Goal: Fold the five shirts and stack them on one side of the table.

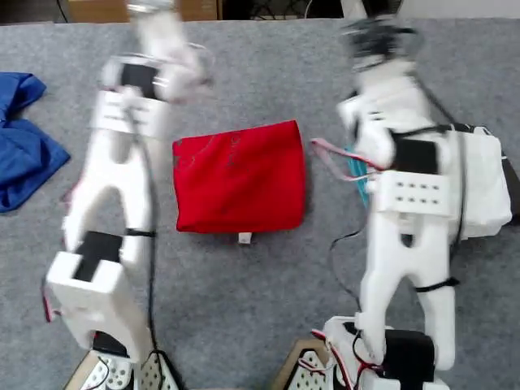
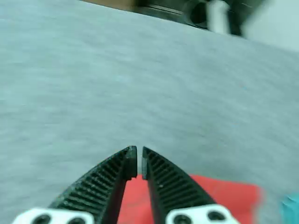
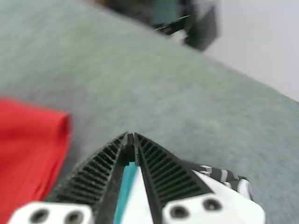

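Observation:
A folded red shirt (image 1: pixel 240 177) lies in the middle of the grey table; it also appears under my left gripper's fingers (image 2: pixel 210 198) and off to one side of the right gripper (image 3: pixel 28 149). My left gripper (image 2: pixel 138 156) is shut on nothing, raised over the table beyond the red shirt's far left corner. My right gripper (image 3: pixel 131 140) is shut and empty, held above a stack of folded shirts (image 1: pixel 357 166) at the right, where teal and white cloth (image 3: pixel 135 186) shows between its fingers. A crumpled blue shirt (image 1: pixel 24 146) sits at the left edge.
The white top layer of the stack (image 1: pixel 487 187) reaches toward the table's right edge, partly under the right arm. A small white tag (image 1: pixel 244 238) pokes out at the red shirt's near edge. Bare grey table (image 1: pixel 268 57) spans the back.

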